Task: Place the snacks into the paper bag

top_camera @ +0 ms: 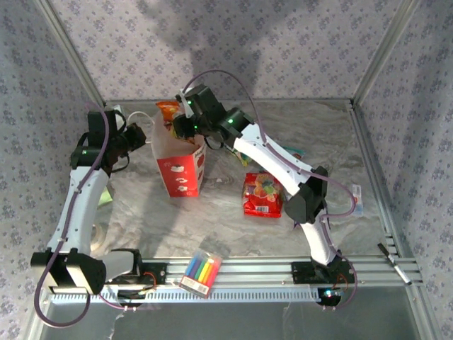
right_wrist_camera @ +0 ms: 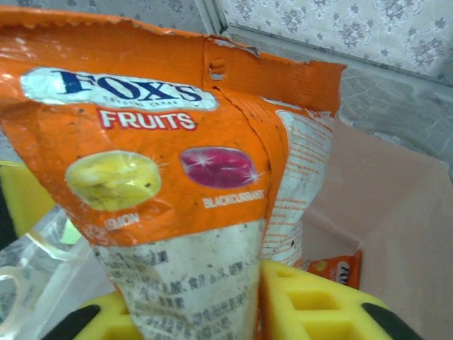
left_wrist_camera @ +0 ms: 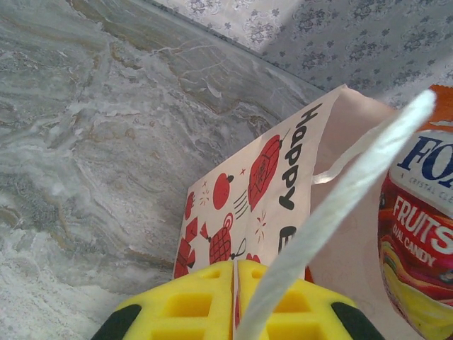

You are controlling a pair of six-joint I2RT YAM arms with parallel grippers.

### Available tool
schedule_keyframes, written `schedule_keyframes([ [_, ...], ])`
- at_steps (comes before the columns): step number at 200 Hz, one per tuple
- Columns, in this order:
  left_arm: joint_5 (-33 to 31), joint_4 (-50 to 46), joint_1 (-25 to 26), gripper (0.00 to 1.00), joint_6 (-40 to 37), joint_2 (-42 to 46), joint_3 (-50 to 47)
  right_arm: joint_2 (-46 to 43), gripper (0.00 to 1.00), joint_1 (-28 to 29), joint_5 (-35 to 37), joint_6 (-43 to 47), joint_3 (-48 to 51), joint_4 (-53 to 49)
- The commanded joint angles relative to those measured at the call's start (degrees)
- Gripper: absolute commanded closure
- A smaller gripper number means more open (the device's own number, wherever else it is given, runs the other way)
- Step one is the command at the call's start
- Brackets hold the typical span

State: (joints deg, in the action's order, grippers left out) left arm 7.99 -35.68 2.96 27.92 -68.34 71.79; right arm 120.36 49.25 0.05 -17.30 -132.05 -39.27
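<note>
Near rail: marker box [top_camera: 200, 273]. On the grey marbled desk [top_camera: 212, 227], the red packet [top_camera: 262, 193] lies unbagged. Beyond it, the left gripper [left_wrist_camera: 236, 265] has its fingers together on the paper bag [left_wrist_camera: 248, 191] handle. The orange packet [right_wrist_camera: 156, 142] is over the bag mouth, between the right gripper [right_wrist_camera: 212, 297] fingers; cannot tell if pinched. Step: drop-in. Next: clean release, then fetch red. Floral walls [top_camera: 283, 42] behind.

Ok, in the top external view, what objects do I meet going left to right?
White paper bag with red apple prints → red crinkly foil snack packet → thin black marker pen. Clear box of rainbow markers overlaps the bag sideways, so omitted.
</note>
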Motion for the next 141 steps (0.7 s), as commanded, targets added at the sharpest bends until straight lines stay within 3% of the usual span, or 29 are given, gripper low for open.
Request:
schedule_keyframes([
  [1, 0.98, 1.83, -0.51, 0.91, -0.59, -0.36, 0.15, 0.64, 0.59, -0.30, 3.45, 1.30, -4.12, -0.70],
  [28, 1.05, 1.80, -0.55, 0.91, -0.68, -0.48, 0.10, 1.38, 0.47, -0.30, 3.33, 0.79, -6.89, -2.96],
  [87, 1.11, 1.58, -0.57, 0.92, -0.59, -0.55, 0.19, -2.59, 0.44, 0.84, 1.70, 1.08, -6.78, -5.72],
  [141, 1.09, 1.27, -0.59, 0.91, -0.59, -0.13, 0.39, -14.52, 0.38, 1.81, 2.48, 3.95, 6.71, -4.78],
])
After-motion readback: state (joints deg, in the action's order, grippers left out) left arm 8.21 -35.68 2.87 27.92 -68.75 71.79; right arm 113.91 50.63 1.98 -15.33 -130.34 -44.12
